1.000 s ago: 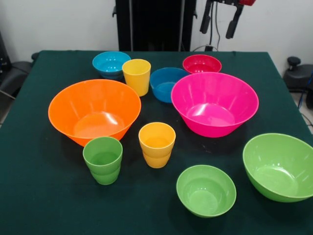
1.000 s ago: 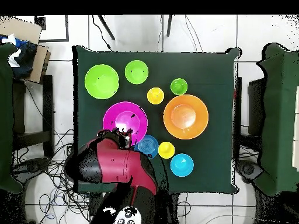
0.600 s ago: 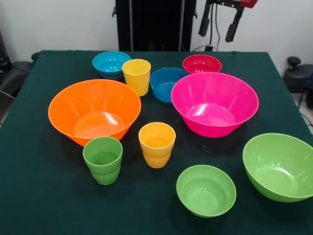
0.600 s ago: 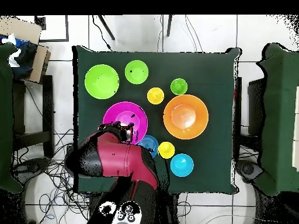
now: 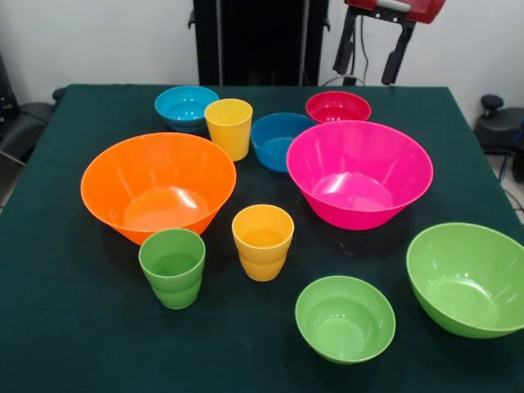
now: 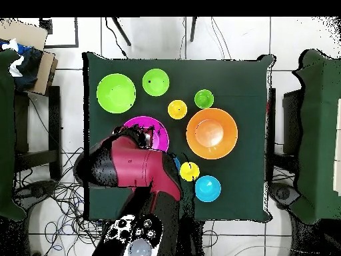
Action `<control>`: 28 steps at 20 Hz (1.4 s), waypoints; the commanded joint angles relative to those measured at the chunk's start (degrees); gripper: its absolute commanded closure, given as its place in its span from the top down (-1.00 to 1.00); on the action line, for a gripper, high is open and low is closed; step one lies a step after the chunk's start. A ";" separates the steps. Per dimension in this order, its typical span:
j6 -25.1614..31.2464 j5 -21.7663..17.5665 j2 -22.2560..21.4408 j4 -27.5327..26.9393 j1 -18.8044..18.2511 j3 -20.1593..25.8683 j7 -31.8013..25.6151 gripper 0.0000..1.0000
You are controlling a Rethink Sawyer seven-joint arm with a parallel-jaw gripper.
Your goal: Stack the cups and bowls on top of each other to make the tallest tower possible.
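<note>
Ten things sit apart on the green counter (image 5: 65, 327), and nothing is stacked yet. Going left to right in the front view: the big orange bowl (image 5: 158, 185), the green cup (image 5: 172, 267) just in front of it, the light blue bowl (image 5: 187, 106) at the back, the yellow cup (image 5: 228, 128), the orange-yellow cup (image 5: 263, 241), the darker blue bowl (image 5: 281, 140), the small green bowl (image 5: 345, 318), the red-pink bowl (image 5: 338, 107), the big pink bowl (image 5: 359, 173) and the big green bowl (image 5: 468, 277). The gripper (image 5: 372, 56) hangs high over the big pink bowl, its jaws spread wide and holding nothing. I think the bowls could slip, because they are shiny and round. The darker blue bowl sits tight beside the big pink one, so a jaw coming down there could bump and push both.
</note>
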 commanded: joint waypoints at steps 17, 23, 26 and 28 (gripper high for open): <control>5.79 -1.05 5.19 -9.96 -2.79 2.46 4.52 1.00; 6.48 -1.35 4.75 -10.24 -4.02 3.42 3.37 1.00; 6.47 -1.78 4.54 -10.44 -4.81 3.96 2.50 1.00; 6.18 -2.25 4.39 -10.49 -5.54 4.37 1.73 1.00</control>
